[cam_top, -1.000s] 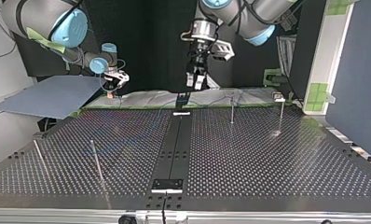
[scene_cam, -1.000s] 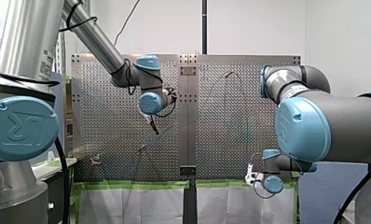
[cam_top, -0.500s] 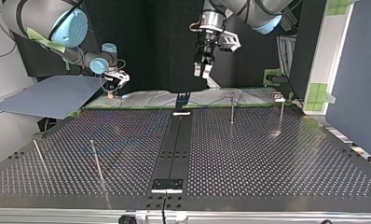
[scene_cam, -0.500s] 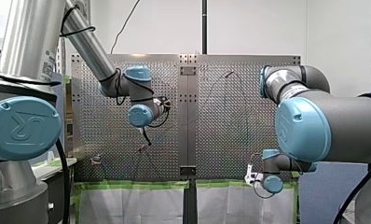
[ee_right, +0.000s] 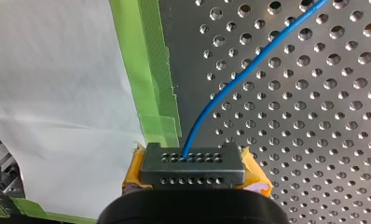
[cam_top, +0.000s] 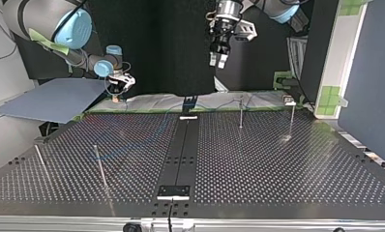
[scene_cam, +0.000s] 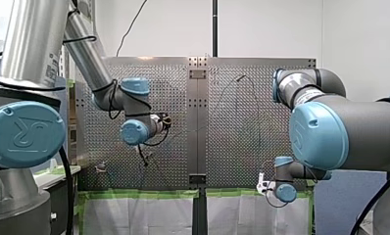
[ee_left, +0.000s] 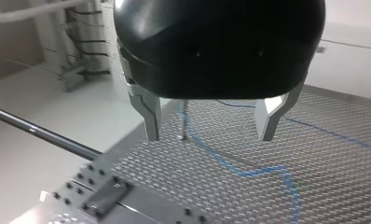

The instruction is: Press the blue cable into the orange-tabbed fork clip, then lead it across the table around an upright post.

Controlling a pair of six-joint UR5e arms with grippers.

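Observation:
The blue cable (ee_right: pixel 249 70) runs over the perforated table and ends in a black perforated block (ee_right: pixel 193 163). My right gripper (ee_right: pixel 193 173) is shut on that block with its yellow pads (ee_right: pixel 254 171), at the table's edge (scene_cam: pixel 262 184), (cam_top: pixel 115 94). My left gripper (ee_left: pixel 209 135) hangs open above the table with nothing between its metal fingers (ee_left: pixel 148 116). Blue cable (ee_left: pixel 249 171) lies on the plate below it, and a thin upright post (ee_left: pixel 182 125) stands ahead. In the top view that gripper (cam_top: pixel 218 60) is high above the far edge. A small clip (scene_cam: pixel 101 167) sits at the front view's left.
Several thin upright posts stand on the table, two at the top view's right (cam_top: pixel 241 115), (cam_top: pixel 292 121) and two at its left (cam_top: pixel 101 166), (cam_top: pixel 41 164). A dark centre strip (cam_top: pixel 181 154) splits the plate. Green tape (ee_right: pixel 148 70) lines the edge by my right gripper.
My left arm has swung toward the front view's left and lower; in the top view its gripper went right and up. My right arm has stayed put.

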